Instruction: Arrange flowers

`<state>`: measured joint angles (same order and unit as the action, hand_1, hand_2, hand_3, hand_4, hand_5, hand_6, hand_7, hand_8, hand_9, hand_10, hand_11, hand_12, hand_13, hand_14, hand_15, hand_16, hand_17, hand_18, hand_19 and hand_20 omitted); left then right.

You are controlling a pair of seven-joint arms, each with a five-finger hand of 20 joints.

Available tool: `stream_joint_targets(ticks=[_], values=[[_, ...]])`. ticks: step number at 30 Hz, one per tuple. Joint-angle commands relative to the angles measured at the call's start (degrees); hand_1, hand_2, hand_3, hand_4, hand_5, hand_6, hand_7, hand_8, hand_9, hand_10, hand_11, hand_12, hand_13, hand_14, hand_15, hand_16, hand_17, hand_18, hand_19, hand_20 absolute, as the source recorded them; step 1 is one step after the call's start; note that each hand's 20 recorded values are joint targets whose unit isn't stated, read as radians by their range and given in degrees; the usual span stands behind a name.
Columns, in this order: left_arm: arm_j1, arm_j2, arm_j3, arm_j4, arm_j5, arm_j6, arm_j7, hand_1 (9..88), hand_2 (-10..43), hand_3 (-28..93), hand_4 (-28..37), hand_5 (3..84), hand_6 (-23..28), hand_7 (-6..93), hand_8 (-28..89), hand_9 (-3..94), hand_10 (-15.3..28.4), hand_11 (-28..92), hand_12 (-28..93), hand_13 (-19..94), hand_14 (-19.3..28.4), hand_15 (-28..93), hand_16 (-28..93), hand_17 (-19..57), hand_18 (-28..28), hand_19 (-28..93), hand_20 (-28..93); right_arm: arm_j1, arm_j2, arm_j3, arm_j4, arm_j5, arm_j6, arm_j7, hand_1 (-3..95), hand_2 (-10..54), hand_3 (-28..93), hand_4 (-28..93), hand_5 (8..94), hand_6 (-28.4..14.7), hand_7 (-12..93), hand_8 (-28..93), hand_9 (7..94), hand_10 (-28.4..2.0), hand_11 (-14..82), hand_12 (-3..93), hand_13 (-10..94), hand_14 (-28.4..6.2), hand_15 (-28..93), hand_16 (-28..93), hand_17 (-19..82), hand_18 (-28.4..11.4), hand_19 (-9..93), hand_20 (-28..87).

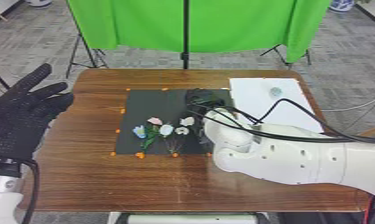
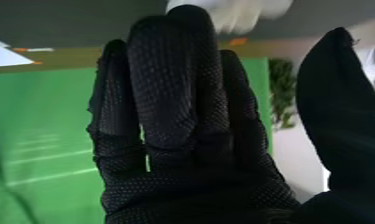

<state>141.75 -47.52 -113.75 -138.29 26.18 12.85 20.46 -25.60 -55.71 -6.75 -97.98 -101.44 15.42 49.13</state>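
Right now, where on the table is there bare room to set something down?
Bare table runs between the black mat and the near edge, left of the right arm, and between the mat and the left edge. It is crowded mid-mat, where the flowers lie near the right hand.

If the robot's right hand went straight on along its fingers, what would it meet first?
The right hand would probably meet the white flower near its fingertips before the dark mat; depth is unclear.

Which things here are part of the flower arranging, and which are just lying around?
Flower job:
pink flower
blue flower
white flowers
black mat under them
right hand
possibly the small pale object on the white sheet

Just around:
green cloth
black pole
orange tape marks
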Motion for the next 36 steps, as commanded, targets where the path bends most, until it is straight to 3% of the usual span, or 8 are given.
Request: stream_joint_targets(ticks=[1, 3, 7, 10, 18, 21, 27, 36], values=[[1.52, -0.62, -0.01, -0.74, 0.19, 0.92, 0.32, 23.8, 6.5, 78, -21.9, 33.4, 8.3, 16.4, -10, 34.3, 21.5, 32, 13, 27, 28.4, 62, -12, -5.2, 26.4, 62, 27, 6.32, 9.17, 0.33, 4.87, 4.08, 4.58, -1.69, 30.7, -5.6, 79, -25, 55.5, -2.5, 13, -11, 64.0, -15.4, 19.6, 14.3, 69, -10.2, 59, 16, 36, -20.4, 84, 1], [1.72, -0.71, -0.06, -0.85, 0.17, 1.0, 0.58, 23.7, 6.5, 78, -21.9, 33.3, 8.2, 16.5, -10, 34.3, 21.5, 32, 13, 27, 28.4, 62, -12, -5.2, 26.4, 62, 27, 8.64, 10.54, -2.63, 6.88, 4.83, 6.5, -1.74, 30.3, -5.5, 80, -25, 54.3, -2.5, 14, -12, 59.7, -15.5, 17.0, 13.8, 67, -10.5, 58, 14, 36, -20.4, 83, 0], [1.63, -0.87, 0.18, -0.94, 0.21, 0.88, 0.71, 23.7, 6.5, 78, -21.9, 33.4, 8.3, 16.5, -10, 34.3, 21.5, 32, 13, 27, 28.4, 62, -12, -5.2, 26.3, 62, 27, 8.51, 13.2, -1.14, 9.89, 6.05, 3.46, -2.26, 29.7, -5.2, 81, -26, 51.9, -2.5, 14, -12, 54.1, -15.1, 13.7, 13.2, 65, -10.6, 58, 13, 35, -20.1, 83, 0], [0.74, -1.28, 0.65, -0.8, 0.45, 0.61, 0.07, 23.7, 6.5, 78, -21.9, 33.4, 8.3, 16.6, -10, 34.4, 21.5, 32, 13, 27, 28.4, 62, -12, -5.2, 26.3, 62, 27, 9.74, 14.21, -2.35, 12.14, 6.25, 1.19, -2.45, 29.1, -5.6, 82, -26, 48.9, -2.5, 14, -12, 50.1, -15.0, 11.7, 13.1, 63, -11.3, 59, 13, 36, -20.0, 84, -1], [-0.2, -1.16, 1.97, -0.5, 0.31, 0.41, 1.07, 23.6, 6.6, 78, -21.8, 33.4, 8.3, 16.6, -10, 34.3, 21.4, 32, 13, 27, 28.4, 62, -12, -5.2, 26.3, 62, 27, 6.52, 15.48, 3.28, 17.1, 8.38, -9.05, -3.59, 28.0, -6.6, 83, -27, 39.2, -2.4, 12, -11, 41.2, -15.2, 7.5, 13.7, 59, -11.8, 61, 11, 35, -19.3, 87, -2], [-1.19, -1.25, 3.41, -0.31, 0.07, 0.88, 2.29, 23.6, 6.6, 78, -21.8, 33.4, 8.3, 16.6, -10, 34.3, 21.4, 32, 13, 27, 28.4, 62, -12, -5.2, 26.3, 62, 27, 5.75, 15.79, 3.88, 17.87, 8.6, -11.37, -3.79, 27.8, -6.6, 84, -27, 37.4, -2.0, 12, -11, 39.1, -15.2, 7.3, 13.9, 58, -11.9, 62, 11, 35, -19.2, 88, -2], [-1.33, -1.2, 4.43, -0.08, -0.05, 0.53, 2.83, 23.6, 6.5, 78, -21.8, 33.4, 8.2, 16.8, -10, 34.3, 21.4, 32, 13, 27, 28.4, 62, -12, -5.2, 26.3, 62, 27, 3.81, 15.66, 6.38, 19.43, 8.94, -15.28, -3.64, 27.7, -6.6, 84, -27, 35.7, -1.3, 12, -11, 37.6, -14.6, 6.7, 13.7, 57, -12.0, 62, 10, 34, -19.4, 88, -3], [-0.39, -1.3, 4.17, -0.4, 0.03, 0.15, 3.38, 23.5, 6.4, 79, -21.9, 33.4, 8.3, 16.6, -10, 34.3, 21.5, 32, 13, 27, 28.4, 62, -12, -5.2, 26.4, 62, 27, 1.47, 16.94, 8.23, 20.25, 9.77, -19.43, -1.98, 27.9, -6.0, 83, -28, 34.4, -0.8, 12, -11, 37.2, -13.9, 6.2, 13.8, 57, -11.9, 63, 10, 34, -19.6, 89, -4]])
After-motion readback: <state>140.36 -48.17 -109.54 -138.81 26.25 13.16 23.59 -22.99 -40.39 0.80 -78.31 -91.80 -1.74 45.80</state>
